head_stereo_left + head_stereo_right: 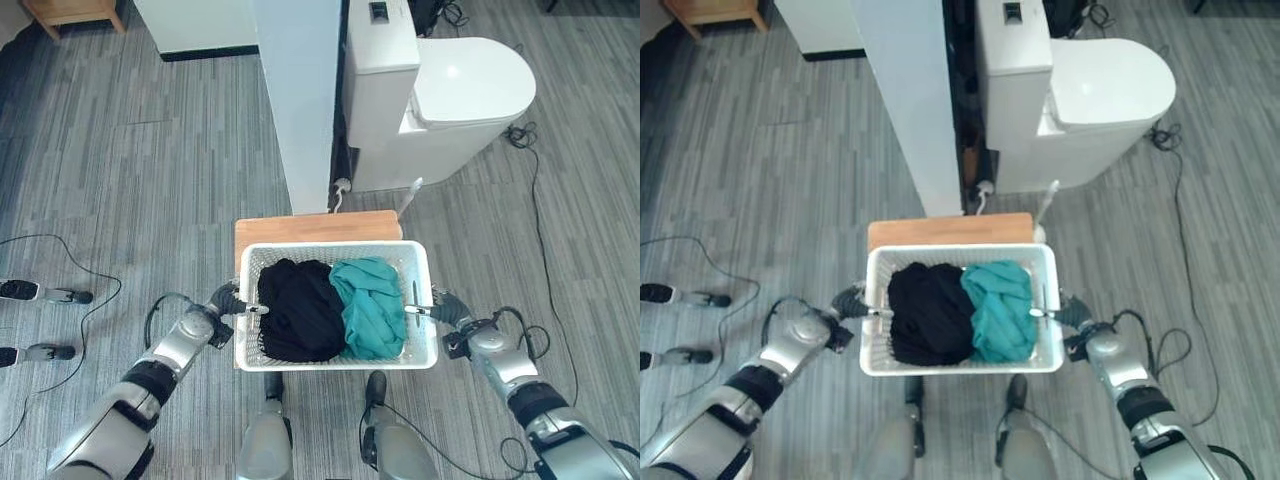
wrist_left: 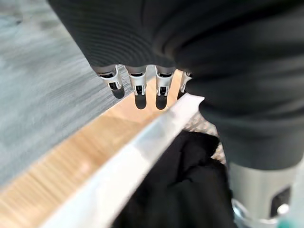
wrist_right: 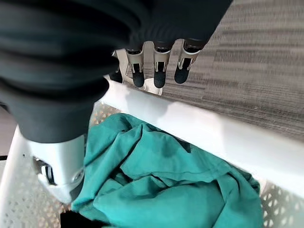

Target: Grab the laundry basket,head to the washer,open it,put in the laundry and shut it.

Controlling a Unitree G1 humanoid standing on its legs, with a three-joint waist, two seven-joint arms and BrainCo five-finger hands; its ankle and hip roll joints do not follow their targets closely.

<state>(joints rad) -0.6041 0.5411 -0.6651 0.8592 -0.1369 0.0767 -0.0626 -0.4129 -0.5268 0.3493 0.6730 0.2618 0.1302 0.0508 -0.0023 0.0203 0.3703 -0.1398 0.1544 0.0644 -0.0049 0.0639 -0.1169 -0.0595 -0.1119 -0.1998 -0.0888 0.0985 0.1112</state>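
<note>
A white perforated laundry basket [image 1: 338, 248] sits over the near part of a small wooden table [image 1: 316, 227]. Inside it, black clothes [image 1: 298, 308] lie on the left and teal clothes [image 1: 372, 305] on the right. My left hand [image 1: 228, 298] is open around the basket's left rim, and its fingers [image 2: 137, 86] hang down outside the white rim [image 2: 142, 147] with the thumb inside by the black clothes [image 2: 185, 190]. My right hand [image 1: 447, 308] is open around the right rim the same way. Its fingers [image 3: 159, 71] hang down outside the rim [image 3: 213, 137], with the thumb inside by the teal clothes [image 3: 161, 180].
A white toilet [image 1: 450, 95] stands beyond the table to the right, next to a tall pale panel [image 1: 300, 100]. A black cable [image 1: 545, 230] runs along the grey plank floor on the right. Two small dark objects [image 1: 40, 293] with a cable lie at the far left.
</note>
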